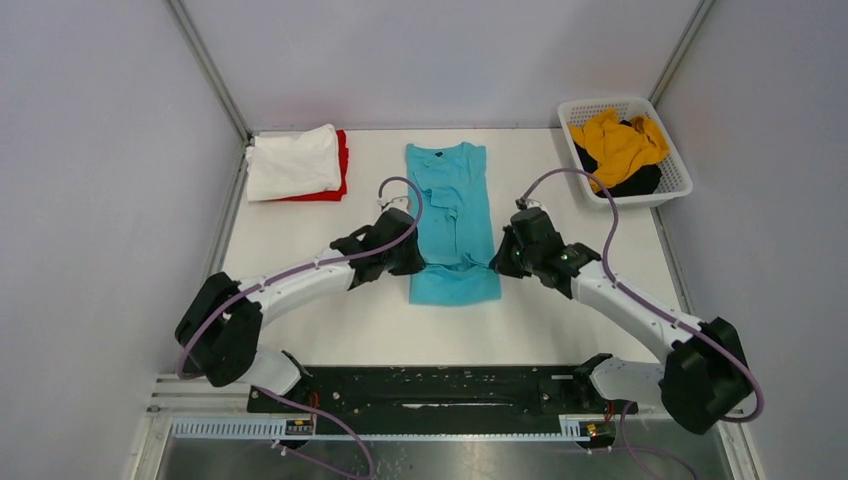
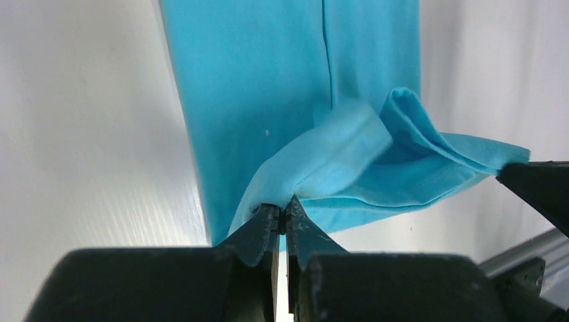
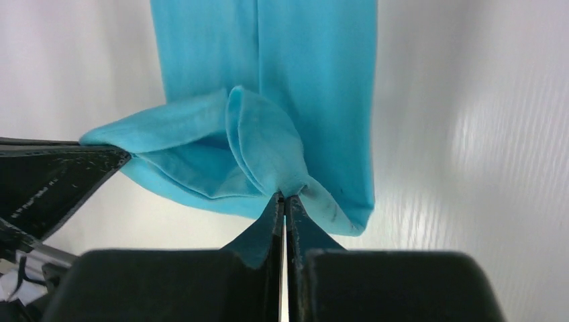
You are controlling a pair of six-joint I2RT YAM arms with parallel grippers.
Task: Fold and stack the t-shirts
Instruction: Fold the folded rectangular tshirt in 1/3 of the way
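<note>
The turquoise t-shirt (image 1: 451,215) lies lengthwise in the middle of the table, sides folded in, collar at the far end. My left gripper (image 1: 412,258) is shut on its left edge, pinching a lifted fold of the turquoise t-shirt (image 2: 335,147) at my left gripper's tips (image 2: 284,209). My right gripper (image 1: 497,262) is shut on the right edge, holding a raised fold of the turquoise t-shirt (image 3: 268,147) at my right gripper's tips (image 3: 284,198). The white t-shirt (image 1: 293,161) lies folded on the red t-shirt (image 1: 342,165) at the back left. The mustard-yellow t-shirt (image 1: 618,143) and the black t-shirt (image 1: 637,182) lie crumpled in the basket.
A white lattice basket (image 1: 675,160) stands at the back right corner. Grey walls enclose the table (image 1: 300,240) on three sides. A black rail (image 1: 430,385) runs along the near edge between the arm bases.
</note>
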